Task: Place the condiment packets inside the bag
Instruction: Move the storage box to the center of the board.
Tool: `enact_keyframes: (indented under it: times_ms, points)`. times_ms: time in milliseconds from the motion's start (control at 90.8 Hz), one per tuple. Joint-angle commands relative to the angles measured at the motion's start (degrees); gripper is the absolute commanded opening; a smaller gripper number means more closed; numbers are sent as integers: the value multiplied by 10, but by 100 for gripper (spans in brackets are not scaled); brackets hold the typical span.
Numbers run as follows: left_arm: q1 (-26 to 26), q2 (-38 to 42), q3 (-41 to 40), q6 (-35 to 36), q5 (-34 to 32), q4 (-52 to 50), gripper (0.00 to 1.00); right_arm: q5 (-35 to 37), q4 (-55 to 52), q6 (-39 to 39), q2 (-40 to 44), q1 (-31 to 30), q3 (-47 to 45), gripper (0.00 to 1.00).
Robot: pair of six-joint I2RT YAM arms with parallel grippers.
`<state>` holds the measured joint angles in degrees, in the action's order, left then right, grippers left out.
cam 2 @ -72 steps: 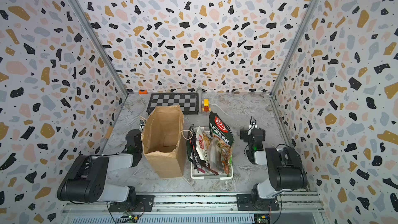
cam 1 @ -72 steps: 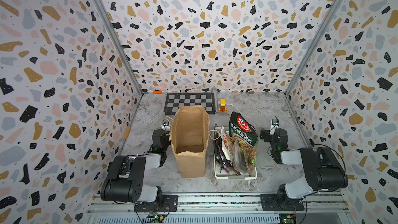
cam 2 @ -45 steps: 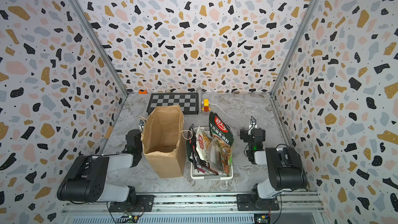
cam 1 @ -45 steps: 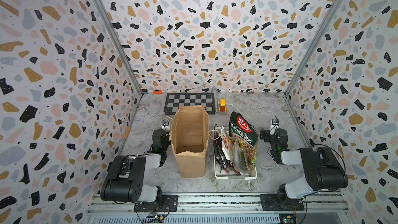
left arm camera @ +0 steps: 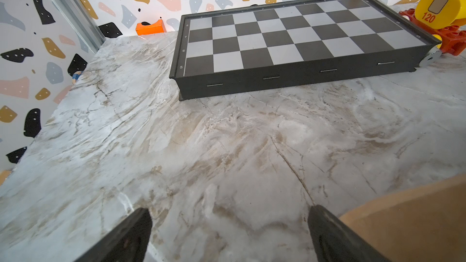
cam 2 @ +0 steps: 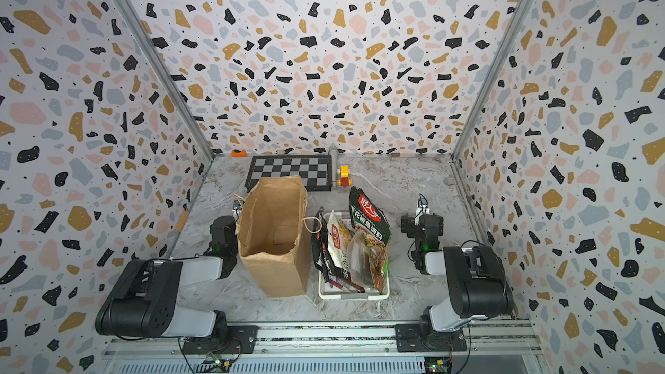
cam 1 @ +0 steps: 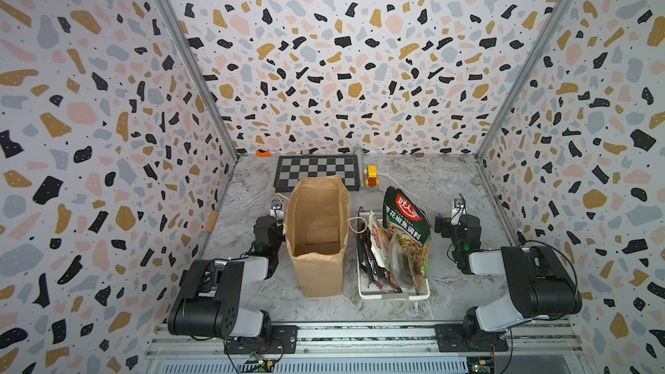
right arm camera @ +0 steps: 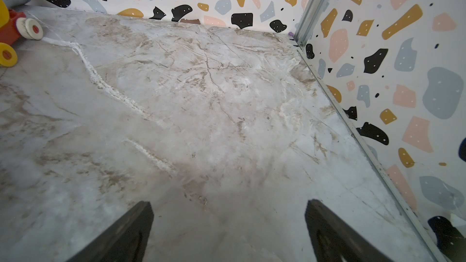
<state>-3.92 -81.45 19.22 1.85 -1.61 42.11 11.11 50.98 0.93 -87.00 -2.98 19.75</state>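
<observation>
The tall brown paper bag [cam 1: 316,242] [cam 2: 273,242] stands open and upright in both top views, and its inside looks empty. To its right, several condiment packets [cam 1: 390,253] lean upright in a white basket [cam 1: 392,296] [cam 2: 354,296]. The large dark-green packet [cam 1: 406,221] [cam 2: 370,223] stands tallest. My left arm [cam 1: 266,239] rests low beside the bag's left wall. The left gripper [left arm camera: 229,212] is open over bare table, with the bag's edge [left arm camera: 403,223] close to one finger. My right arm [cam 1: 464,235] lies right of the basket. The right gripper [right arm camera: 229,205] is open and empty.
A folded chessboard [cam 1: 316,172] [left arm camera: 302,39] lies behind the bag. A yellow and red toy [cam 1: 371,176] [left arm camera: 438,8] [right arm camera: 7,26] sits beside it. An orange block [cam 1: 263,153] [left arm camera: 150,26] lies at the back wall. Patterned walls close in on three sides.
</observation>
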Motion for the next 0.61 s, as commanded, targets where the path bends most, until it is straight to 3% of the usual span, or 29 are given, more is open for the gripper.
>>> enact_keyframes:
  times_ms: [0,88,176,253,308,352,452,529,595]
  points:
    - [-2,10,7,-7,-27,17,100,0,6,-1,3,-2,-1,100]
    - [-2,49,19,-31,-85,-30,100,-5,15,1,13,-2,-8,100]
    - [-2,118,62,-77,-188,-176,100,9,-40,-5,68,-3,1,100]
    - [-2,178,122,-213,-320,-364,100,34,-167,-37,148,-3,34,100]
    - [-2,215,158,-310,-367,-486,100,66,-299,-120,193,-3,68,100]
    - [-2,244,171,-358,-369,-540,100,71,-376,-172,220,-2,101,100]
    - [-1,312,207,-421,-316,-609,100,11,-531,-205,275,-2,157,99]
    - [-1,320,300,-413,-272,-705,100,-18,-640,-221,304,-3,191,98]
    - [-1,306,408,-365,-200,-785,100,-39,-728,-220,323,-2,223,98]
